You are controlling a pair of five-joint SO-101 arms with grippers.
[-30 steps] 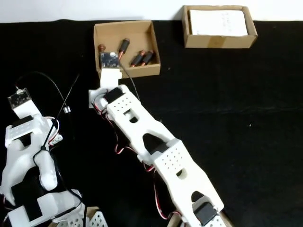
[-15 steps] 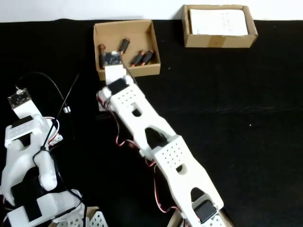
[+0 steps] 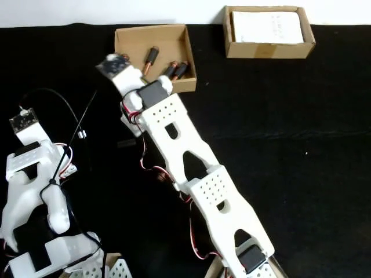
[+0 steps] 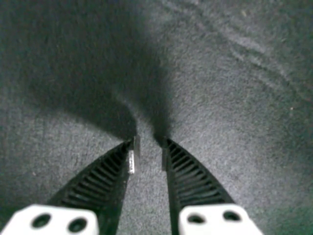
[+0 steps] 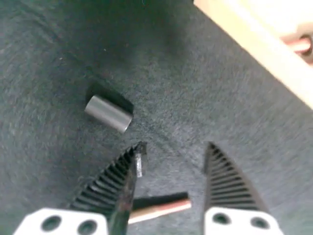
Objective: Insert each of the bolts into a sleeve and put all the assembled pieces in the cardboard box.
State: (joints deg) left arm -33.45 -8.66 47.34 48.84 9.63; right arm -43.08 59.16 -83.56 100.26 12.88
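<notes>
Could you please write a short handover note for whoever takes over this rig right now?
Right gripper: open, empty, over the cloth beside the cardboard box.
Left gripper: narrowly open, empty, above bare cloth.
Done: at least three assembled pieces lie in the box.
To do: one loose sleeve and one loose bolt lie apart on the cloth by the right gripper; join them, then box them.

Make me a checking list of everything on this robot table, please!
Surface: black cloth, slightly wrinkled.
Job's things: black sleeve and bolt lying apart on the cloth; several assembled pieces in the cardboard box.
Clutter: second box holding white paper.
Grippers: right gripper open above the bolt; left gripper slightly open, empty.
Cables: red and black wires along the right arm; black cable on the left arm.
Surroundings: pale strip behind the table.
</notes>
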